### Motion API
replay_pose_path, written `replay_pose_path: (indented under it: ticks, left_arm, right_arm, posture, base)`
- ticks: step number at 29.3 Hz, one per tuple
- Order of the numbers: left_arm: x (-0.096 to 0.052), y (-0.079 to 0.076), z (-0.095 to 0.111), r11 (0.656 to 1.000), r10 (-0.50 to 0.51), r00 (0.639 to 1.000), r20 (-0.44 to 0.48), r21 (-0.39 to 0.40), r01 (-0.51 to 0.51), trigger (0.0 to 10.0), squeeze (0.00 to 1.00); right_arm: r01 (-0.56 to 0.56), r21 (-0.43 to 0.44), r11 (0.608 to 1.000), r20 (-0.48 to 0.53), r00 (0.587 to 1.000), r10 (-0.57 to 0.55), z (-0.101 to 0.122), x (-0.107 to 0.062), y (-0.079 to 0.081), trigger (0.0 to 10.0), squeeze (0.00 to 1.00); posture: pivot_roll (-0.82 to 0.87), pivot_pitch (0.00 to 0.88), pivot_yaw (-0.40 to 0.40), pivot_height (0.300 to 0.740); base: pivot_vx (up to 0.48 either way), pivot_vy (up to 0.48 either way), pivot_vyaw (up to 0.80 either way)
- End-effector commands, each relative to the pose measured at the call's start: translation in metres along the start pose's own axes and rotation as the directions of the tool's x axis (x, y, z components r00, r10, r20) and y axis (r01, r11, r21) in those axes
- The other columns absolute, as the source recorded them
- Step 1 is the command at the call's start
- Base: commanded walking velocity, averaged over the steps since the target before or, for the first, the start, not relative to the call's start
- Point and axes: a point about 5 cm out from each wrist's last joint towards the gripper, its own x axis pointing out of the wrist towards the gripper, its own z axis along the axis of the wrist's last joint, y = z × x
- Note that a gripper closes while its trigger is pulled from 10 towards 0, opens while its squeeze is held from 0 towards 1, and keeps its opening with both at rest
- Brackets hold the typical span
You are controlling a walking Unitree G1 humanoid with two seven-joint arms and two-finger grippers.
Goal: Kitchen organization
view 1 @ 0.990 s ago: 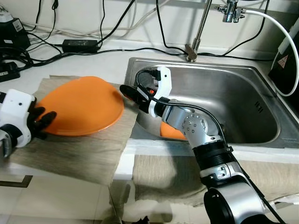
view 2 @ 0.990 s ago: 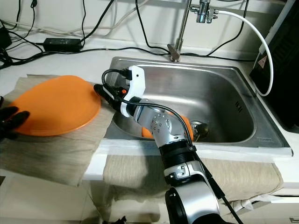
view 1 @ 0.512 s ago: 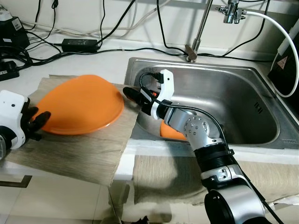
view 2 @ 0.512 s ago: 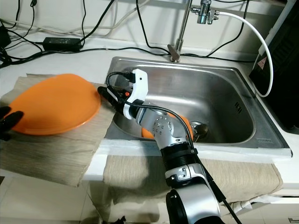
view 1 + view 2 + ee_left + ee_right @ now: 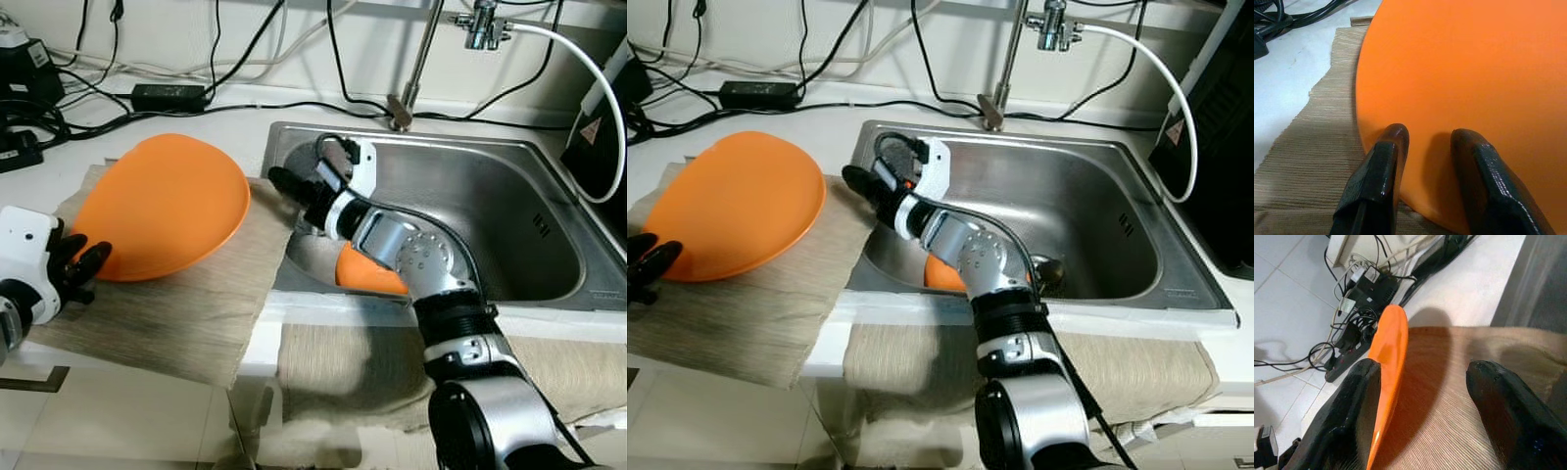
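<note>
Orange plate (image 5: 167, 206) stands tilted on the tan cloth (image 5: 167, 313) on the counter, beside the near-left corner of the sink (image 5: 509, 186); its edge nearest the sink is raised off the cloth, the opposite edge rests on it. Left gripper (image 5: 1430, 142) at the plate's edge farthest from the sink: both black fingers (image 5: 1383, 171) are over the plate's orange upper face, a gap between them, not clamped on anything. Right gripper (image 5: 1420, 396) reaches across the sink's left rim toward the raised edge of the plate; fingers (image 5: 1503, 406) spread wide apart, the plate's rim seen edge-on just beside one of them, contact cannot be judged. A second orange dish (image 5: 367, 274) lies in the sink basin, partly hidden under the right arm. Tap (image 5: 416, 59) stands at the back rim of the sink; black cables (image 5: 147, 98) run along the counter behind the cloth.
</note>
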Motion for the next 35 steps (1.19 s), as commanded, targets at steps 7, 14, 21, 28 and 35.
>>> replay_pose_path:
  ticks: [7, 14, 21, 28, 35]
  left_arm:
    - [0.011, -0.018, -0.032, 0.996, -0.080, 0.987, -0.136, -0.048, 0.074, 10.0, 0.00]
    - [0.015, -0.026, -0.030, 0.994, -0.110, 0.986, -0.124, -0.042, 0.105, 10.0, 0.00]
    - [0.017, -0.032, -0.029, 0.991, -0.130, 0.984, -0.118, -0.040, 0.126, 10.0, 0.00]
    - [0.016, -0.033, -0.032, 0.991, -0.131, 0.983, -0.126, -0.042, 0.127, 10.0, 0.00]
    - [0.017, -0.034, -0.034, 0.990, -0.137, 0.982, -0.132, -0.044, 0.132, 10.0, 0.00]
  right_arm:
    - [-0.135, 0.079, 0.988, -0.081, 0.987, 0.141, -0.028, 0.031, 0.042, 10.0, 0.00]
    - [-0.160, 0.072, 0.984, -0.149, 0.974, 0.169, -0.047, 0.041, 0.051, 10.0, 0.00]
    - [-0.244, -0.057, 0.968, -0.137, 0.962, 0.234, -0.041, 0.048, 0.070, 10.0, 0.00]
    - [-0.276, -0.099, 0.956, -0.139, 0.955, 0.262, -0.041, 0.048, 0.075, 10.0, 0.00]
    - [-0.308, -0.107, 0.945, -0.155, 0.944, 0.290, -0.042, 0.048, 0.079, 10.0, 0.00]
  posture:
    - [0.21, 0.016, -0.065, 0.740]
    - [0.22, 0.011, -0.069, 0.740]
    - [0.23, 0.007, -0.074, 0.740]
    - [0.23, 0.004, -0.082, 0.740]
    - [0.23, 0.009, -0.082, 0.740]
  base:
    - [0.000, 0.000, 0.00]
    - [0.000, 0.000, 0.00]
    - [0.000, 0.000, 0.00]
    - [0.000, 0.000, 0.00]
    - [0.000, 0.000, 0.00]
